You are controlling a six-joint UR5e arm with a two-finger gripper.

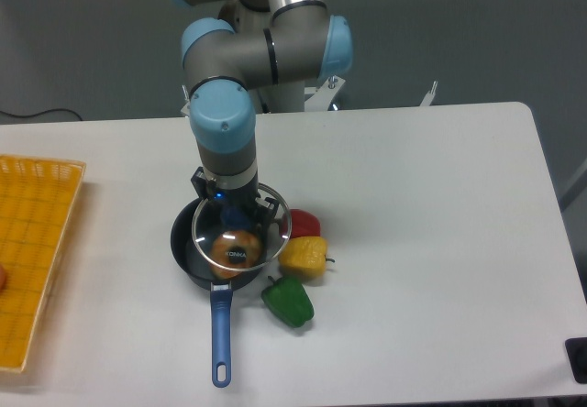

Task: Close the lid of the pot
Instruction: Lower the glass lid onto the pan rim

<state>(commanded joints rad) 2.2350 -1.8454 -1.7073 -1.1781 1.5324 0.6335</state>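
Observation:
The pot (183, 253) is a small dark saucepan near the middle of the table, with its long blue handle (220, 334) pointing toward the front edge. An orange round item (233, 251) lies inside it. The lid (273, 240), clear glass with a thin metal rim, hangs just above the pot, shifted slightly to the right and a little tilted. My gripper (236, 214) comes straight down from above and is shut on the lid's blue knob, which is mostly hidden between the fingers.
A red pepper (305, 221), a yellow pepper (304, 257) and a green pepper (289, 302) lie close against the pot's right side. A yellow basket (32, 260) stands at the left table edge. A dark object (578, 357) sits at the front right corner.

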